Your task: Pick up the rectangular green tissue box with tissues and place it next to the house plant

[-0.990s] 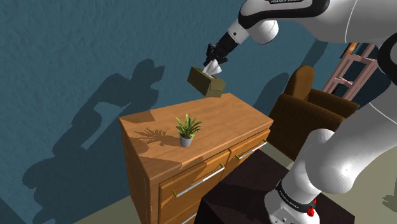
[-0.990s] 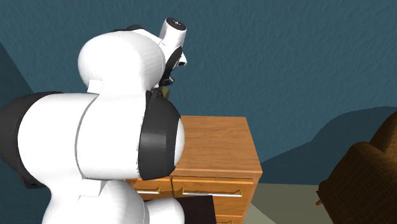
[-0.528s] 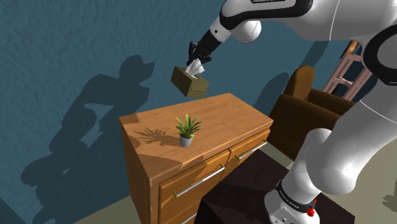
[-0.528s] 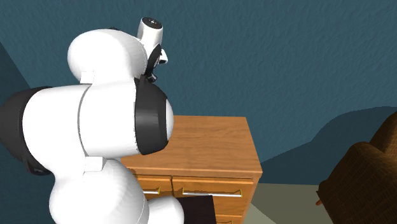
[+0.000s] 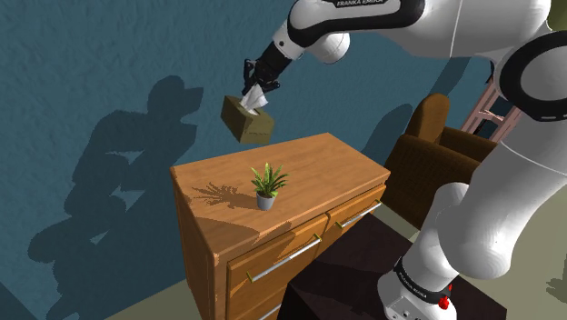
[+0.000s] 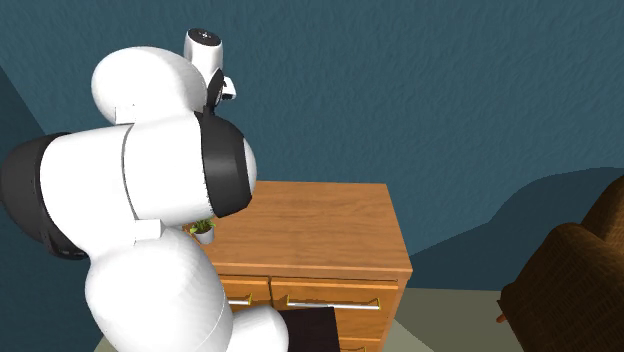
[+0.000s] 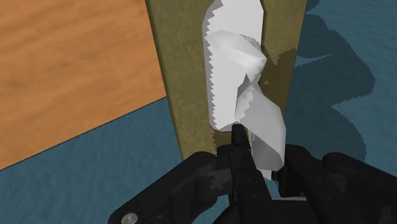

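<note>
An olive-green tissue box (image 5: 245,122) hangs in the air above the back edge of the wooden dresser (image 5: 309,168). White tissue (image 5: 254,94) sticks out of its top. My gripper (image 5: 258,78) is shut on that tissue, and the box dangles tilted beneath it. In the wrist view the black fingers (image 7: 236,141) clasp the white tissue (image 7: 238,76) against the olive box (image 7: 184,95), beside the dresser top (image 7: 70,70). The small house plant (image 5: 266,187) in a grey pot stands mid-dresser, lower and nearer than the box. Its leaves (image 6: 203,229) peek out behind my arm.
The dresser has drawers with metal handles (image 5: 283,259). A brown armchair (image 5: 443,136) and a wooden ladder frame (image 5: 495,95) stand at the shoulder view's right. My dark stand (image 5: 350,268) sits before the dresser. A blue wall (image 5: 91,91) rises close behind.
The arm has swung toward the shoulder view's left and slightly up, carrying the tissue box from over the dresser's back right part to beyond its back edge. The plant has not moved.
</note>
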You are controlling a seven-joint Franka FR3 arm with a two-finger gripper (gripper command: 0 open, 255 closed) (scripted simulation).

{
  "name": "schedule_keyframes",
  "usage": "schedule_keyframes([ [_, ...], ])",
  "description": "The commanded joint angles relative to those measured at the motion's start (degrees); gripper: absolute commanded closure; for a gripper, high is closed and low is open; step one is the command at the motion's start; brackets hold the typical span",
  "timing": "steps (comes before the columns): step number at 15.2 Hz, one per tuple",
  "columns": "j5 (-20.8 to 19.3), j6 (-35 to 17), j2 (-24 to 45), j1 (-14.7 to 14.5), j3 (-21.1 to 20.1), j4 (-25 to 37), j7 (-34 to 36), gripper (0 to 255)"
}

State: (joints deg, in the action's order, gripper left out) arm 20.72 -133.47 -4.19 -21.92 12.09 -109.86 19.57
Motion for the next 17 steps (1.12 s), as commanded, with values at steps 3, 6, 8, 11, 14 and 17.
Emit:
schedule_keyframes([
  [3, 0.9, -2.6, 0.7, -0.2, -0.1, -2.0, -0.9, 255],
  [6, 1.9, -4.7, 1.1, -0.3, -0.2, -3.8, -2.0, 255],
  [8, 2.5, -6.0, 1.4, -0.4, -0.2, -4.9, -2.8, 255],
  [11, 3.7, -8.0, 2.0, -0.5, -0.2, -6.5, -4.1, 255],
  [14, 4.9, -10.0, 2.6, -0.7, -0.2, -8.0, -5.4, 255],
  [17, 6.4, -11.9, 3.4, -0.8, -0.3, -9.3, -6.9, 255],
])
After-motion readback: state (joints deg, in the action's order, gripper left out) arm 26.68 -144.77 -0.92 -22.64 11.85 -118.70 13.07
